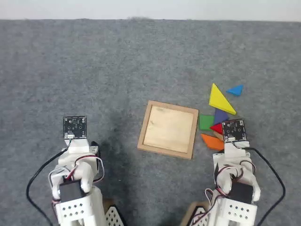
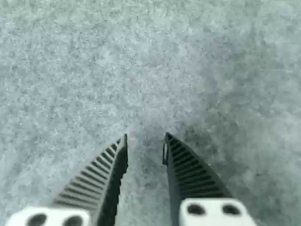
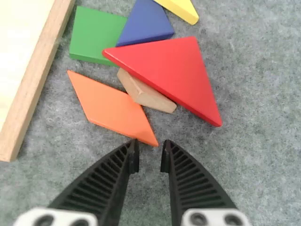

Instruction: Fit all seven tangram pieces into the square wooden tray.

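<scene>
The square wooden tray (image 1: 145, 126) lies mid-table with nothing in it. To its right are a yellow triangle (image 1: 220, 100), a small light-blue triangle (image 1: 234, 89), a green square (image 1: 205, 122), a dark-blue triangle (image 1: 220, 116), a red triangle (image 1: 217, 127) and an orange parallelogram (image 1: 211, 141). In the right wrist view the red triangle (image 3: 169, 75) rests tilted on a tan wooden piece (image 3: 146, 94). My right gripper (image 3: 149, 149) is narrowly open, holding nothing, just short of the orange parallelogram's (image 3: 110, 106) corner. My left gripper (image 2: 146, 139) is slightly open over bare carpet, far left of the tray.
Grey carpet covers the whole table. The tray's wooden rim (image 3: 33, 80) runs beside the green square (image 3: 96, 33) and the orange piece. Open carpet lies behind and to the left of the tray.
</scene>
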`<act>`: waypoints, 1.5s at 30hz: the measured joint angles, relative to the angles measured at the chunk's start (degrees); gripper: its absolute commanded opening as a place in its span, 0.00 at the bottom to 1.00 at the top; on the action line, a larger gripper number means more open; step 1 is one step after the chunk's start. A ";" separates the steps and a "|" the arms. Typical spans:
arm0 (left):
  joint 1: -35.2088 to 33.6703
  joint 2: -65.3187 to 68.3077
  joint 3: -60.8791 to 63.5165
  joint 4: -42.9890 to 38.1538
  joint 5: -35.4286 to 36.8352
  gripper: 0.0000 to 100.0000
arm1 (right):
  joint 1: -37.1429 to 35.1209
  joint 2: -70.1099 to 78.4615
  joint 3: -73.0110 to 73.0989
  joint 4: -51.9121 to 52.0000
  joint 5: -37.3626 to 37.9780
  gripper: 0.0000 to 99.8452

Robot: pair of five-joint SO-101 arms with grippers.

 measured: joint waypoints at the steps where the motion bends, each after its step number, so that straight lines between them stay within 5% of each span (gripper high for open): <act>1: 0.00 0.00 0.00 0.00 0.00 0.12 | 0.00 0.00 0.00 0.00 0.00 0.09; 33: 0.00 0.00 0.00 0.00 0.00 0.12 | -5.19 0.00 0.00 0.09 0.09 0.09; 45: 0.00 0.00 0.00 0.00 0.00 0.12 | -0.35 0.44 -10.29 -5.54 8.00 0.09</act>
